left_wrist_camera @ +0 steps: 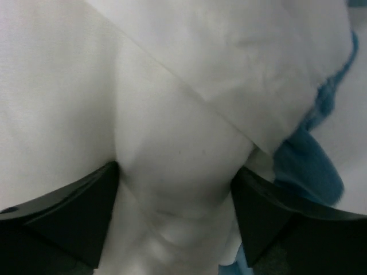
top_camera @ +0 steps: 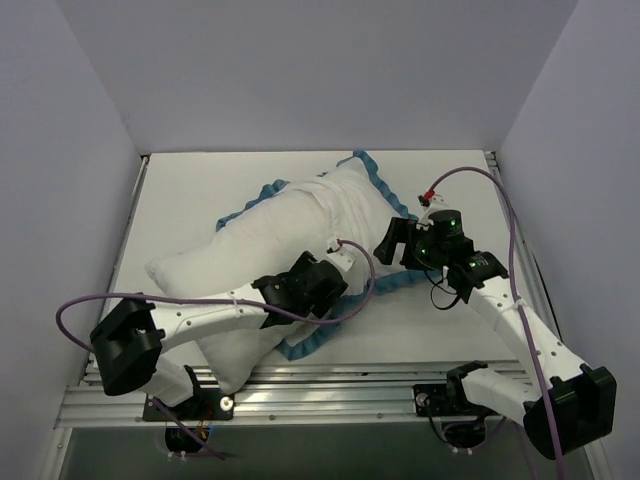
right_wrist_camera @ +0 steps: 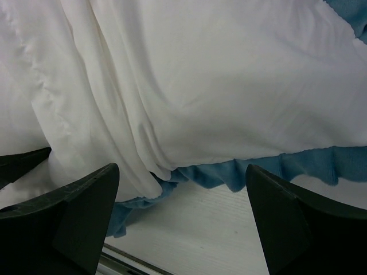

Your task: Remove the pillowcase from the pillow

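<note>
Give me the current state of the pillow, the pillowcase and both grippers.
pillow: partly out, bare end sticking out toward the near left.
pillowcase: still on the far end, white side up, wrinkled.
left gripper: open, jaws astride a bulge of white fabric.
right gripper: open, empty, at the pillowcase's edge.

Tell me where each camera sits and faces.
Top external: above and behind the bases, looking down at the table, pillow and pillowcase; left arm and right arm show.
Left wrist: on the left arm, close on the pillowcase edge; left gripper fingers at the bottom.
Right wrist: on the right arm, facing the pillowcase hem and table; right gripper fingers at the bottom.
Shared: both wrist views show the blue trim.
</note>
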Controlling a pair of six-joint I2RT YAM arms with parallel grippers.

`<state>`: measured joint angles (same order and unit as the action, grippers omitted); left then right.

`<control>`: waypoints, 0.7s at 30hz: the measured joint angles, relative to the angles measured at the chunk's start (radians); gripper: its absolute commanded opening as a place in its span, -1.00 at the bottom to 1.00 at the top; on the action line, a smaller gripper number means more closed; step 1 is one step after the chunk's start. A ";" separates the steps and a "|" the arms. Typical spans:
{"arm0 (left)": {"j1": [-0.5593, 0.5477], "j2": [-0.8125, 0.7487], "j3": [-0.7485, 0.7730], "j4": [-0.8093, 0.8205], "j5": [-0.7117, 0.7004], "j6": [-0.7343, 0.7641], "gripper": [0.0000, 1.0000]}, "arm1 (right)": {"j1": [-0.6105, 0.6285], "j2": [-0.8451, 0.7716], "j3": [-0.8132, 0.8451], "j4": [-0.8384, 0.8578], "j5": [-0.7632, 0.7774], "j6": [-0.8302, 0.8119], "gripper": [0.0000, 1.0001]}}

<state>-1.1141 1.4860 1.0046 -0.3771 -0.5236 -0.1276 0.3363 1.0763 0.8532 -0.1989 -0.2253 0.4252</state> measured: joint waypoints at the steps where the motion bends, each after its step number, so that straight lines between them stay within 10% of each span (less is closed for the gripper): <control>1: 0.019 0.013 0.000 0.008 0.001 -0.018 -0.06 | 0.004 -0.008 -0.013 0.005 0.000 0.002 0.72; 5: 0.095 0.029 0.000 0.030 0.037 -0.069 -0.95 | 0.027 -0.020 -0.055 0.033 -0.006 0.014 0.71; 21: 0.132 -0.063 0.172 -0.143 0.145 -0.102 -0.95 | 0.313 0.078 -0.143 0.242 0.033 0.034 0.69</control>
<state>-0.9825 1.4227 1.1763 -0.5205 -0.3790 -0.2295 0.6495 1.1542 0.7101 0.0433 -0.1925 0.4595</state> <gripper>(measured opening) 0.063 0.860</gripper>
